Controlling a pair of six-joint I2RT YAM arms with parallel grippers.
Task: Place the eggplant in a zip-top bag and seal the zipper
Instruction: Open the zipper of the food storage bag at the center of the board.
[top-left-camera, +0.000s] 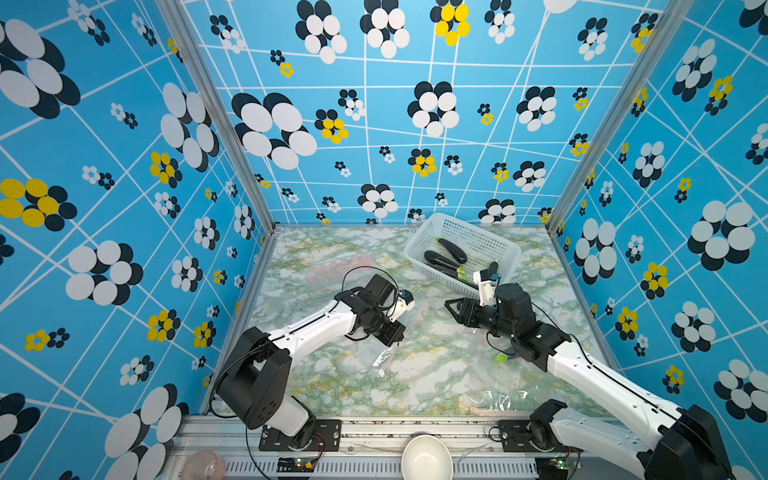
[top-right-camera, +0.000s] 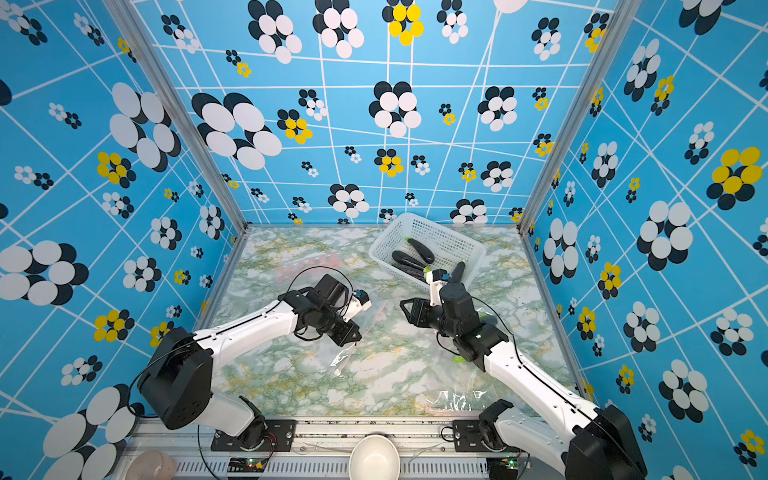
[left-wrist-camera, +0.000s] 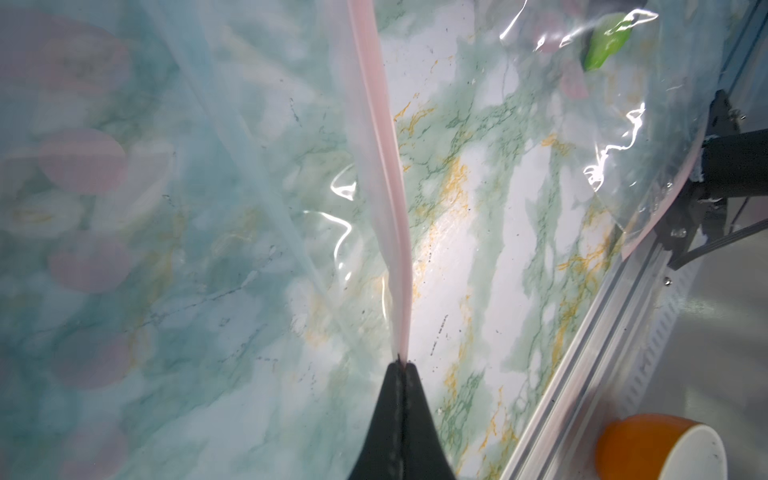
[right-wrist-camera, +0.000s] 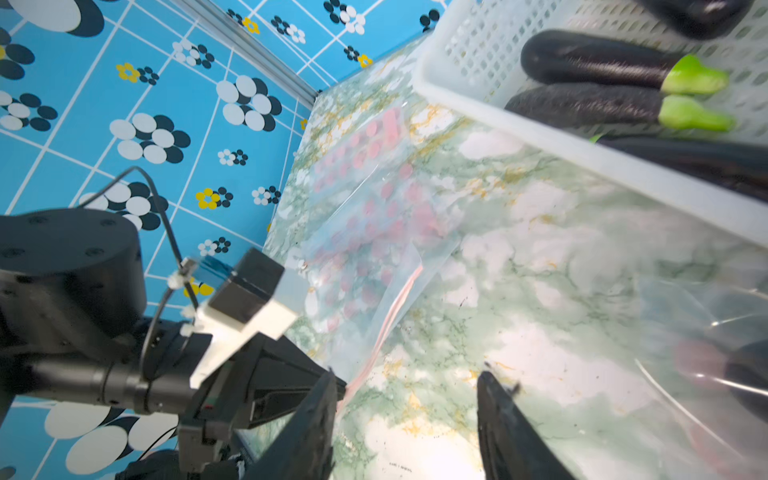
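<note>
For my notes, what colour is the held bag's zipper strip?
Pale pink; zipper strip clearest in the left wrist view.

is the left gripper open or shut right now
Shut: in the left wrist view the left gripper has its jaws pressed together on the bag's pink zipper strip.

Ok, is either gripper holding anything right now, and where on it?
Left gripper is pinched shut on the zip-top bag, at its pink zipper strip. Right gripper is open, holding nothing.

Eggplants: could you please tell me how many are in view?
6: five eggplants in the white basket, one eggplant inside a bag under the right arm; others may be hidden.
</note>
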